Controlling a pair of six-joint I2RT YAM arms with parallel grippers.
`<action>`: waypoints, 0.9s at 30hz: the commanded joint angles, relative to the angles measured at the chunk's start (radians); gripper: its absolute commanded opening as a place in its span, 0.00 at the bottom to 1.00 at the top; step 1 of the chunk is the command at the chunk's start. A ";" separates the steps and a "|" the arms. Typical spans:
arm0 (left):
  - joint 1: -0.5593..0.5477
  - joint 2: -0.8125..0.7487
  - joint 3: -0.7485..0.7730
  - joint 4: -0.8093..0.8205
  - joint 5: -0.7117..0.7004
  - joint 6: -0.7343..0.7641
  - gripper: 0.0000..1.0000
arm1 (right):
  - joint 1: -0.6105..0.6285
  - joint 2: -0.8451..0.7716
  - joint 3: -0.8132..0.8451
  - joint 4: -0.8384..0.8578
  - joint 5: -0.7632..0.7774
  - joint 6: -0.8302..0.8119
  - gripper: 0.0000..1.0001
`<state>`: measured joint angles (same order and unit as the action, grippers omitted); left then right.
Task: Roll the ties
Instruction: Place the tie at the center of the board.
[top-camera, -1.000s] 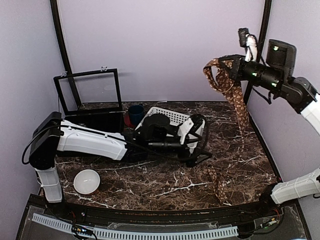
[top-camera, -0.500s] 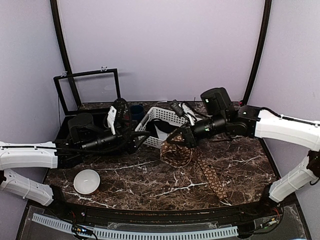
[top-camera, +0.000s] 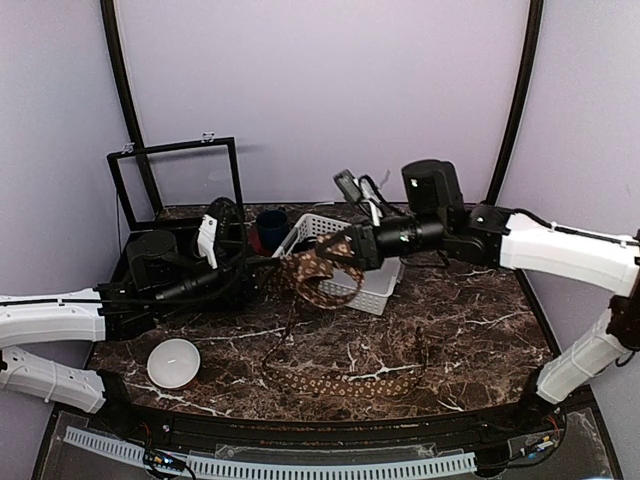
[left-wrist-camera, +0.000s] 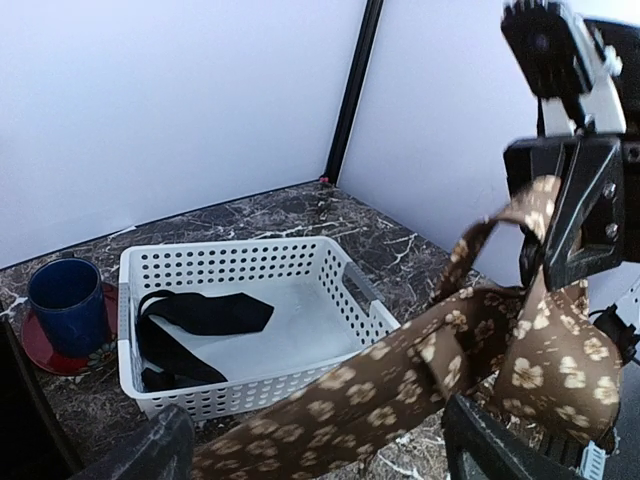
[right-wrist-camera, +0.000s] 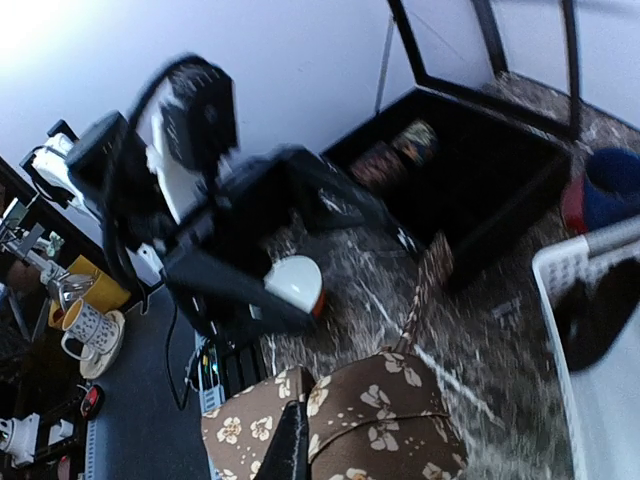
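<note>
The right hand, reaching in from the right edge of the dark marble surface, is clamped tight on a dark brown cloth necktie with a tan flower pattern. It holds a bunched loop of the necktie in the air over the near left corner of a white perforated plastic basket. From that bunch a narrow length hangs down to the surface, curves along near the front edge and ends right of the middle. The left hand comes in from the left edge with its two dark fingers spread wide. In the left wrist view a band of the necktie passes between them, and neither finger can be seen pressing on it, so this hand grips nothing. The basket stands near the middle of the far edge and holds a black strip of cloth folded on its floor. Just left of the basket a dark blue mug stands upright on a red saucer. A black box with its framed lid raised fills the far left corner. A small white bowl sits upright near the front left corner, well apart from the necktie.
</note>
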<state>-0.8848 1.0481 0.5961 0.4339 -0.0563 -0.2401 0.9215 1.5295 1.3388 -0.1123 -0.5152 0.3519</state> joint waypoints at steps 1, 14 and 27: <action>0.006 0.021 0.044 -0.058 0.078 0.078 0.87 | -0.090 -0.250 -0.412 0.006 0.051 0.056 0.05; 0.006 0.293 0.161 -0.141 0.177 0.048 0.80 | -0.080 -0.353 -0.642 -0.359 0.140 0.097 0.84; -0.008 0.432 0.161 -0.229 0.250 0.009 0.62 | -0.150 -0.288 -0.339 -0.636 0.425 0.004 0.76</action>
<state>-0.8837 1.4780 0.7631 0.2253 0.1436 -0.2142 0.7696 1.1641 0.9142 -0.6640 -0.2089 0.4213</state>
